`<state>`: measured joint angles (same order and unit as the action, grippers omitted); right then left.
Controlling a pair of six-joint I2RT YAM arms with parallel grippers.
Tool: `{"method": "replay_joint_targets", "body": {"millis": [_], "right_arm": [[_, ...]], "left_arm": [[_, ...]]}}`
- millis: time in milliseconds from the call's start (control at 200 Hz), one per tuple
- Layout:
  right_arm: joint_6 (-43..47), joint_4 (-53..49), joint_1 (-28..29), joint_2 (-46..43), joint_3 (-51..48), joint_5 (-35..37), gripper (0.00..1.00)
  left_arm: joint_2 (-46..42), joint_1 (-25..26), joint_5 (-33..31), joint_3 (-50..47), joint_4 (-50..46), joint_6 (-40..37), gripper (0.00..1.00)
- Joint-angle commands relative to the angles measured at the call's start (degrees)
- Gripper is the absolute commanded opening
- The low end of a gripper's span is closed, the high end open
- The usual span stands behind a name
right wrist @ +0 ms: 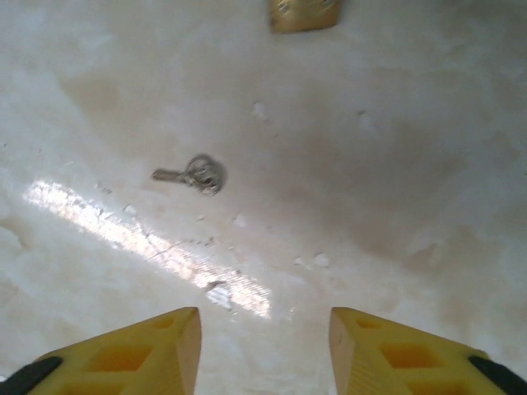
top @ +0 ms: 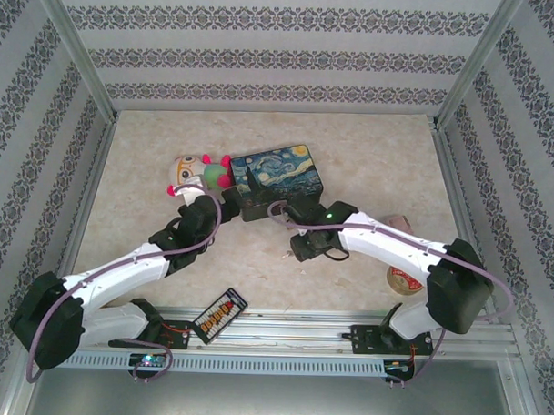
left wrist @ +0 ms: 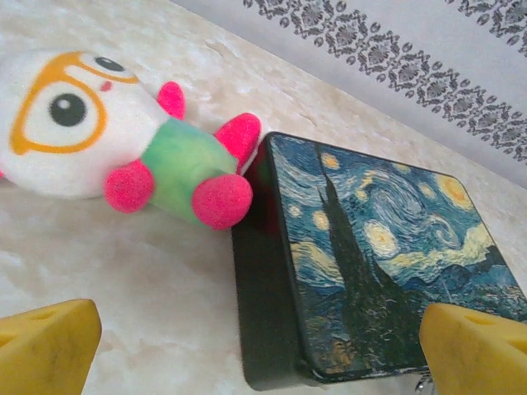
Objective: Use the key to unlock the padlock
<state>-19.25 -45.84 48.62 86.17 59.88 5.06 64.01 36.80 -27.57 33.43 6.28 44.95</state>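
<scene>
The small silvery key point(right wrist: 191, 174) lies flat on the marble table, ahead and a little left of my right gripper point(right wrist: 263, 346). That gripper hangs above the table, open, with nothing between its yellow fingers point(right wrist: 140, 354). The brass padlock point(right wrist: 303, 12) peeks in at the top edge of the right wrist view. My left gripper point(left wrist: 263, 354) stands wide open astride the near corner of the Starry-Night box point(left wrist: 370, 247), holding nothing. In the top view both grippers sit at the box's point(top: 282, 180) front, left gripper point(top: 224, 200) at its left corner, right gripper point(top: 292, 232) just before it.
A plush toy point(left wrist: 99, 132) with orange glasses and pink limbs lies against the box's left side. A remote-like pad point(top: 220, 313) rests by the front rail, and a tape roll point(top: 404, 280) lies under the right arm. Patterned walls close in three sides.
</scene>
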Motion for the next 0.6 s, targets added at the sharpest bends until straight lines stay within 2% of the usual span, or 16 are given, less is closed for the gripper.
{"method": "replay_joint_targets", "body": {"millis": [0, 125, 340, 595], "right_arm": [[0.38, -0.76, 2.52, 4.59, 1.16, -0.66, 0.42], [1.09, 0.53, 3.39, 8.92, 2.76, -1.28, 0.38], [2.63, 3.04, 3.41, 13.38, 5.67, -2.26, 0.38], [4.38, 3.39, 3.15, 18.24, 9.37, -1.85, 0.35]], "left_arm": [[-2.73, 0.39, -3.83, -1.43, -2.97, -1.68, 0.99], [-5.93, 0.31, -5.32, -3.43, -3.74, -0.44, 0.99], [-11.18, 0.3, -5.7, -7.02, -3.97, 0.3, 0.99], [-13.05, 0.29, -6.26, -8.07, -4.83, 1.32, 0.99]]}}
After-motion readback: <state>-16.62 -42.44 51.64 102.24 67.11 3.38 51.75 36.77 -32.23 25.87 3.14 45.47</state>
